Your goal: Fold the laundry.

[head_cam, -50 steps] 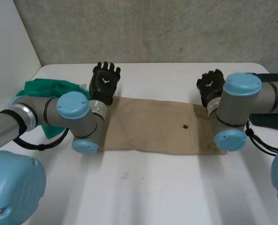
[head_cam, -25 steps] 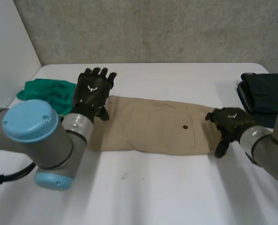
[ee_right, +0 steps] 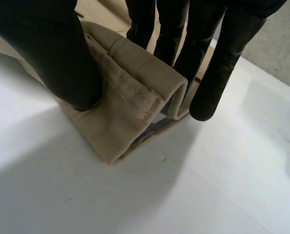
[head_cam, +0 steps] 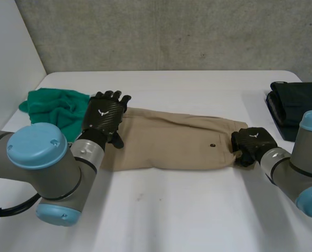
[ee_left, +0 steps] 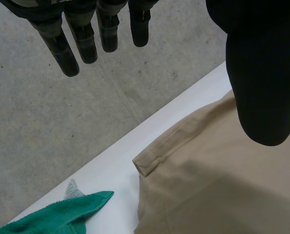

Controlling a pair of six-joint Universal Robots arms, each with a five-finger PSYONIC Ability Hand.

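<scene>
Right wrist view: fingers (ee_right: pixel 208 53) and thumb of the right hand (ee_right: pixel 47 53) pinch the trousers (ee_right: pixel 116 105) by the rolled waistband at the table's (head_cam: pixel 172 210) right, the left hand (head_cam: pixel 104 116) straight-fingered, empty, over the left hem, so folding leftward needs a firm pinch.

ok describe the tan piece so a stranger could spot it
On the white table, a long tan garment lies across the middle, from the left hand to the right hand. Unlike the crumpled green cloth and dark folded pile, it is spread out.

The trousers (head_cam: pixel 172 144) lie between a towel (head_cam: pixel 53 107) and a folded garment (head_cam: pixel 298 105).
</scene>
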